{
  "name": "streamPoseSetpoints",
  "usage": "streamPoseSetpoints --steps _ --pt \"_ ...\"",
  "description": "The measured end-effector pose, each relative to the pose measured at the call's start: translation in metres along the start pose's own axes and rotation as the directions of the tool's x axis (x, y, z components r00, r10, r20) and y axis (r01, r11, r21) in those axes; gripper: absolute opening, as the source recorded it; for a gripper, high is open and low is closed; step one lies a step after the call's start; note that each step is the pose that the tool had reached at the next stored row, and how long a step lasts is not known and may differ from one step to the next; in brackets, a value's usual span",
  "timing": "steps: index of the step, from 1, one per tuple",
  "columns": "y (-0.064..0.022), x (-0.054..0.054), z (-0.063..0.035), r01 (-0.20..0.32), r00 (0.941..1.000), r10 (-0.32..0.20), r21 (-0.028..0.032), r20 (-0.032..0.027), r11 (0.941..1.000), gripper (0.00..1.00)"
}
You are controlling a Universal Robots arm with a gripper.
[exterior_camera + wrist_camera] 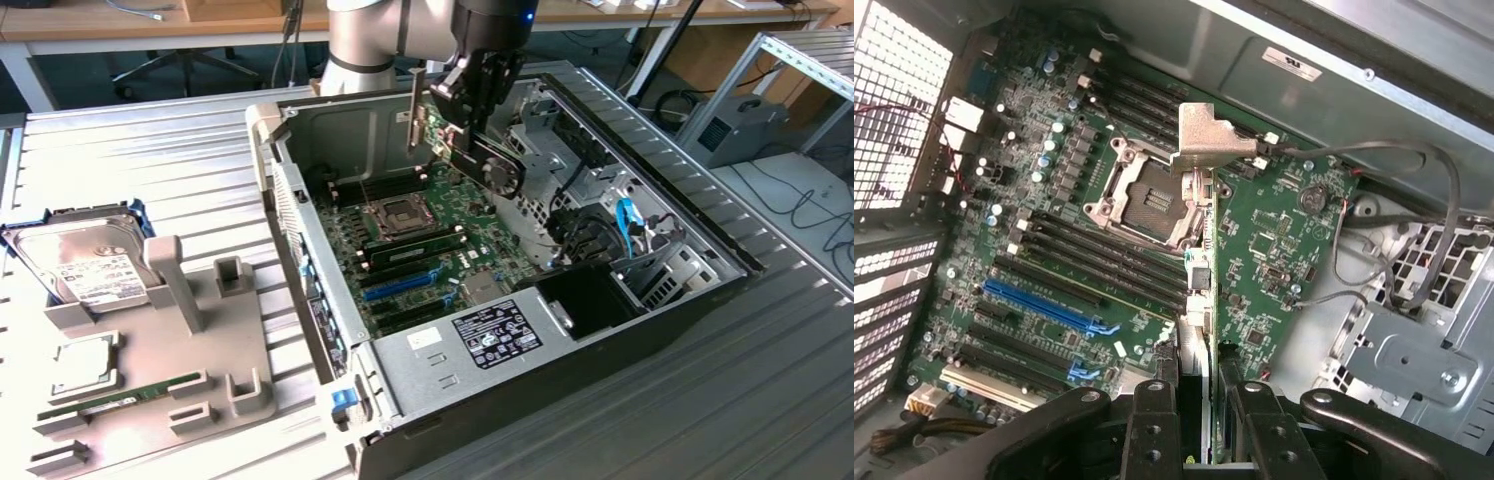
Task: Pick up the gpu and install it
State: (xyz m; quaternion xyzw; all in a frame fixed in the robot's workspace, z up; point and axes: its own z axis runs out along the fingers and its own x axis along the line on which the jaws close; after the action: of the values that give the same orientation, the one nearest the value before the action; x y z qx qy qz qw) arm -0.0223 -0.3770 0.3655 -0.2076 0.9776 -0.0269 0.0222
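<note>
**Exterior view.** The gripper hung over the open case, just inside its upper rim. Its jaws were partly closed and clamped on the gpu. The card was held on edge above the motherboard, clear of it and not seated. The silvery bracket was turned toward the case wall on the exterior view's left. A hard drive lay outside the case, well apart.

**Wrist view.** The gpu ran edge-on between the fingers. The bracket stood over the processor socket. The blue slots lay inside the case, off to one side of the card.

**Judgement.**
- The card's edge did not look lined up with a slot.
- Doing this step well means squaring the edge to the slot and keeping the card level.
- The bracket belongs at the case's rear wall.
- The card must stay clear of the grey cables.
</note>
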Motion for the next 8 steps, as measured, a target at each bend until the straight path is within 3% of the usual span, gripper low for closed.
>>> streamPoseSetpoints --steps 8 --pt "0.0 0.0 0.0004 0.02 0.9998 -0.02 -0.0006 0.0012 0.9998 0.26"
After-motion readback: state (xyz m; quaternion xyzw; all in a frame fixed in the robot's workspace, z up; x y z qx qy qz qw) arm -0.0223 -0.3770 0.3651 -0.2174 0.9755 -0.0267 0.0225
